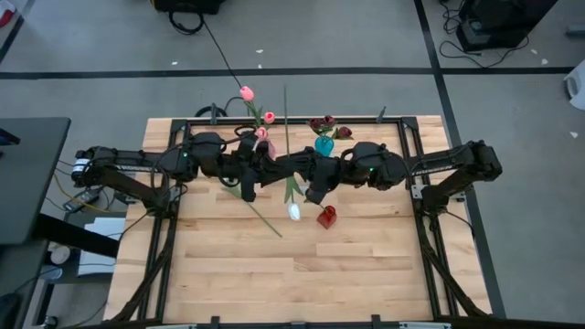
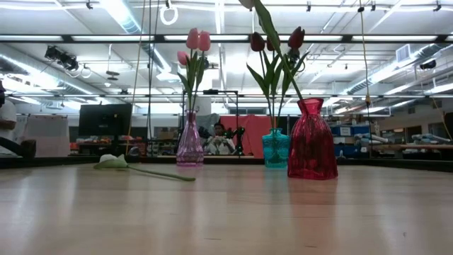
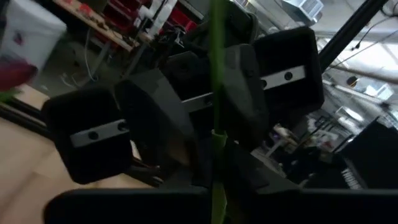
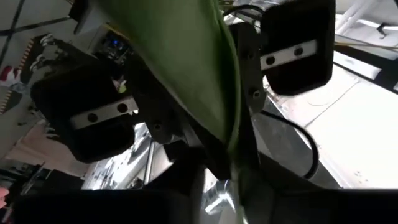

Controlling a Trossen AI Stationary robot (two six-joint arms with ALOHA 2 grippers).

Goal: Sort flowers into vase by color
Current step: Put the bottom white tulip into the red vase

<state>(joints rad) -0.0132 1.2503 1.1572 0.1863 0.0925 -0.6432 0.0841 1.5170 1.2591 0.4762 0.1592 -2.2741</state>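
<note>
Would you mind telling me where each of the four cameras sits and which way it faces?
High view: overhead, straight down; both arms meet mid-table over the red vase.
Low view: tabletop level, facing the room; red vase, pink vase, no arm visible.
Left wrist view: on the left arm, facing the other gripper; a green stem crosses.
Right wrist view: on the right arm, facing the left gripper; a green leaf fills it.
Shared: high and low views both show the stem of the white tulip lying on the table.

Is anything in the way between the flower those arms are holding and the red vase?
Nothing visible. The left gripper holds the flower by its stem, with the right gripper right beside it. The red vase stands by itself on bare table just below them.
</note>
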